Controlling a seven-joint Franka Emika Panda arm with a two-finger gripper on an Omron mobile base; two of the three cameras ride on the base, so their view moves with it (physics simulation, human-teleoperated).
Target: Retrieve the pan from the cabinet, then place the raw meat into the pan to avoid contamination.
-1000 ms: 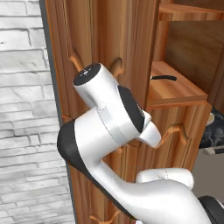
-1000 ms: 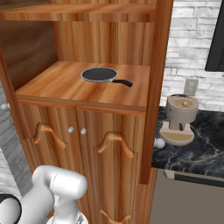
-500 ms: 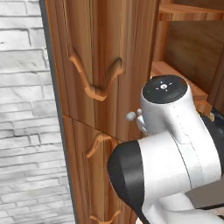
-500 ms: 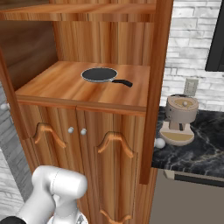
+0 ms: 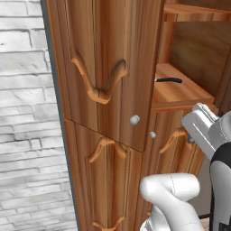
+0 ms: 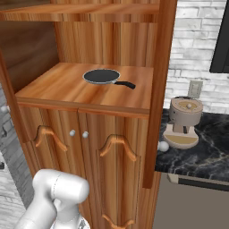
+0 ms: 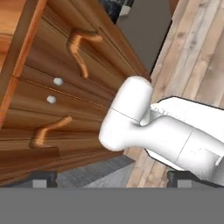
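I am at the first step: getting the pan (image 6: 102, 76) out of the cabinet (image 6: 112, 147). Nothing is in my gripper (image 7: 111, 178); its two dark tips stand wide apart at the bottom of the hand view with no object between them, so the jaws are open and empty. They point down past the cabinet's lower doors toward the floor, not at the pan.

The pan sits flat on the open shelf of the cabinet, just above the pair of lower doors with the round knobs (image 6: 72, 133). It lies toward the back of that shelf, its handle pointing to the right, toward the cabinet's right post. From the left base view I see just its dark handle (image 5: 168, 80) on the same shelf, beyond the open upper door. I cannot see the raw meat from here.

Beyond the cabinet's right side, a coffee machine (image 6: 184, 121) stands on the dark counter (image 6: 210, 147).

My judgement of the next move: lift the hand up above the shelf edge, turn it to face into the cabinet, and bring the open jaws around the handle or rim, keeping clear of the open door and the right post
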